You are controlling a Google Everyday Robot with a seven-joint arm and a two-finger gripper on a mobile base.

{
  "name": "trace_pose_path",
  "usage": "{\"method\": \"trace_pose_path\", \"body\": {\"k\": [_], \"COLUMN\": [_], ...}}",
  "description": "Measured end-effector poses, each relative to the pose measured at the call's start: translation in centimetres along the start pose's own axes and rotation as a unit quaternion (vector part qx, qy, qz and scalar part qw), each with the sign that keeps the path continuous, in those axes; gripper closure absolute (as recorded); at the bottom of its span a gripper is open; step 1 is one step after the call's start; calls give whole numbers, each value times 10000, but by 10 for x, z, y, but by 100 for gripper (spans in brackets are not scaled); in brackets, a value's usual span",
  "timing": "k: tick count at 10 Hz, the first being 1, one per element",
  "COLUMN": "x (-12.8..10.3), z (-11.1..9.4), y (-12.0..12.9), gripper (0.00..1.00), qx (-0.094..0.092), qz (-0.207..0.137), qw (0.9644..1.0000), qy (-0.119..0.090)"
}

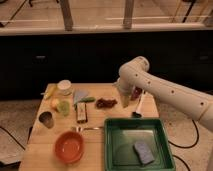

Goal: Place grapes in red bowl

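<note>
The grapes [105, 103], a flat dark red-brown cluster, lie on the wooden table [37, 150] near its back middle. My gripper [124, 103] hangs at the end of the white arm just right of the grapes, well above the table. A small dark red shape, the red bowl [136, 92], peeks out behind the arm's wrist and is mostly hidden by it. The grapes lie loose on the table, apart from the bowl.
A green tray [115, 150] with a blue-grey sponge [144, 152] fills the front right. An orange bowl [69, 147] stands front left. A metal cup [46, 119], white jar [64, 87], banana [50, 91], snack bar [81, 114] and dark-handled tool [138, 108] are also on the table.
</note>
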Motion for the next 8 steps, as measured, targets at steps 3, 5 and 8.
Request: {"method": "trace_pose_path", "body": {"k": [3, 5, 8], "x": [-2, -4, -6], "z": [16, 27, 43], "y": [-8, -14, -20], "gripper": [20, 20, 20], "qx": [6, 1, -29], "qz": [-56, -92, -107], "qw": [9999, 9998, 9994], "qy": [-126, -204, -323]}}
